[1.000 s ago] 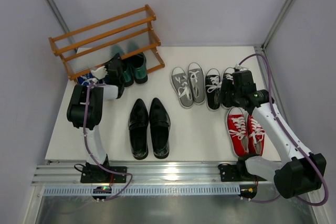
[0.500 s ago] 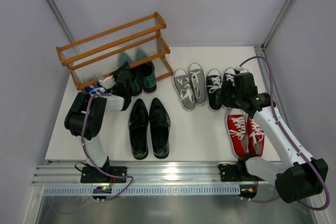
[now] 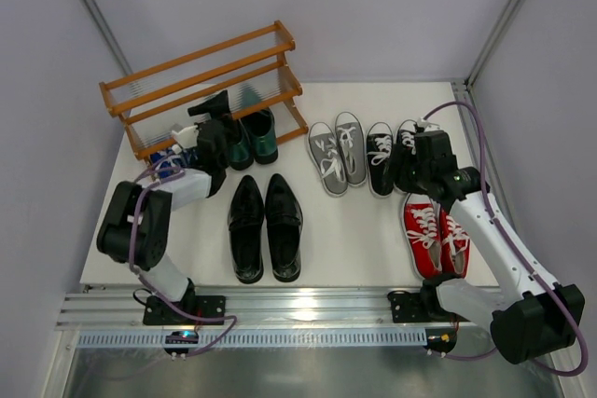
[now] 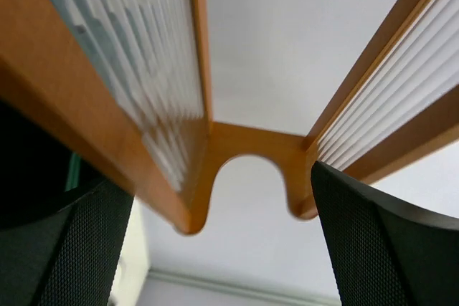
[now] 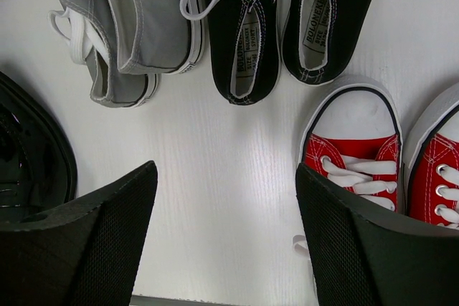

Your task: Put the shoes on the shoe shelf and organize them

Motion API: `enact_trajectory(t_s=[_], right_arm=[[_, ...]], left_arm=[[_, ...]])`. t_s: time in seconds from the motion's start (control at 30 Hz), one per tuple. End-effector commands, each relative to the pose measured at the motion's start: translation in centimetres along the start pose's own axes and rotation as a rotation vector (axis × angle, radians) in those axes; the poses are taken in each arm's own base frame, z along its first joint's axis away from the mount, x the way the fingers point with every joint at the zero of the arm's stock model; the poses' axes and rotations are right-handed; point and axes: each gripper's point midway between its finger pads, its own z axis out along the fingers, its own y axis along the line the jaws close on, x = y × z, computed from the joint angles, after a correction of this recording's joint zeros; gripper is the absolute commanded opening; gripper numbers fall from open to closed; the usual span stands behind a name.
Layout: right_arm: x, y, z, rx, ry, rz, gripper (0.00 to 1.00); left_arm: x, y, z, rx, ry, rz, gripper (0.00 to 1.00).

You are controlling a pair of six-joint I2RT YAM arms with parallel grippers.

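My left hand (image 4: pixel 222 245) gapes empty before the shoe shelf (image 4: pixel 240 145), orange wood with ribbed rails; right hand (image 5: pixel 226 238) open, empty, above red canvas sneakers (image 5: pixel 351 159).

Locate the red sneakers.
The red sneakers sit on the table's right side in the top view, just nearer the arms than the black-and-white sneakers.

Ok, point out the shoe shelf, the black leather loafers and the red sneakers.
shoe shelf (image 3: pixel 191 57), top view, its top rail.
black leather loafers (image 3: pixel 282 198), top view, right shoe's toe.
red sneakers (image 3: pixel 422 233), top view, left shoe's laces.
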Motion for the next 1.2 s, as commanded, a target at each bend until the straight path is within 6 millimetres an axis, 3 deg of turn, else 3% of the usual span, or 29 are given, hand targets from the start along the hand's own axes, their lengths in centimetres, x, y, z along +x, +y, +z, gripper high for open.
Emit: enact_trajectory(t_s=[0.0,0.07,0.1,0.17,0.2,0.23,0.27,0.3,0.33,0.37,0.43,0.47,0.53,0.57,0.67,0.73,0.93,1.0,1.17], right_arm=[[-1.1,0.7,-0.5,-0.030,-0.046,0.000,0.79],[-1.1,0.7,-0.5,-0.028,-0.047,0.000,0.80],[-1.1,0.7,-0.5,-0.027,-0.047,0.000,0.82],[-1.3,0.6,-0.6,-0.020,-0.055,0.000,0.83],[-1.3,0.4,-0.6,-0.014,-0.056,0.000,0.84],[-1.4,0.5,-0.6,-0.015,-0.059,-0.004,0.84],[-1.4,0.4,-0.6,-0.009,-0.062,-0.002,0.85],[-1.3,0.4,-0.5,-0.008,-0.059,-0.003,0.86],[-1.3,0.4,-0.5,-0.007,-0.056,-0.003,0.87],[-1.3,0.4,-0.4,-0.006,-0.055,-0.002,0.87],[-1.3,0.5,-0.3,-0.007,-0.044,0.000,0.87],[-1.4,0.5,-0.3,-0.007,-0.041,-0.001,0.87],[-1.6,0.7,-0.5,-0.007,-0.038,0.000,0.87],[-1.7,0.7,-0.7,-0.006,-0.039,0.001,0.87],[-2.0,0.5,-1.2,-0.002,-0.051,-0.001,0.87],[-1.7,0.4,-1.4,-0.002,-0.048,-0.002,0.87],[-0.6,0.5,-1.2,-0.015,-0.019,0.002,0.88],[-0.4,0.6,-1.0,-0.022,-0.008,0.004,0.88],[-0.6,1.0,-1.2,-0.024,-0.003,-0.012,0.87]], left_arm=[[1.0,-2.0,-3.4,-0.021,0.122,0.123,1.00],[1.4,-2.6,-4.9,-0.031,0.182,0.223,1.00],[2.2,-4.3,-6.9,-0.001,0.259,0.348,1.00],[2.7,-3.2,-9.8,-0.142,0.346,0.602,1.00],[2.4,-4.3,-11.4,-0.121,0.374,0.825,1.00],[1.7,-4.0,-13.5,-0.214,0.409,0.969,1.00],[3.4,-4.1,-16.0,-0.202,0.482,1.083,1.00],[3.2,-3.7,-17.0,-0.208,0.514,1.244,1.00],[2.5,-2.9,-19.3,-0.295,0.582,1.342,1.00],[3.6,-1.6,-21.5,-0.317,0.672,1.415,1.00],[4.1,3.0,-24.2,-0.480,0.845,1.537,1.00],[3.4,5.4,-27.5,-0.596,0.945,1.645,0.99],[3.2,8.3,-29.5,-0.700,0.938,1.768,0.98],[3.6,9.5,-32.0,-0.689,0.976,1.839,0.98],[4.7,10.9,-34.6,-0.675,0.970,1.785,0.99],[4.0,10.9,-35.4,-0.680,0.932,1.783,0.99],[1.3,7.5,-36.9,-0.604,0.748,1.773,0.99],[0.8,8.1,-37.5,-0.594,0.773,1.734,0.99],[0.8,12.9,-37.4,-0.542,0.832,1.657,1.00]])
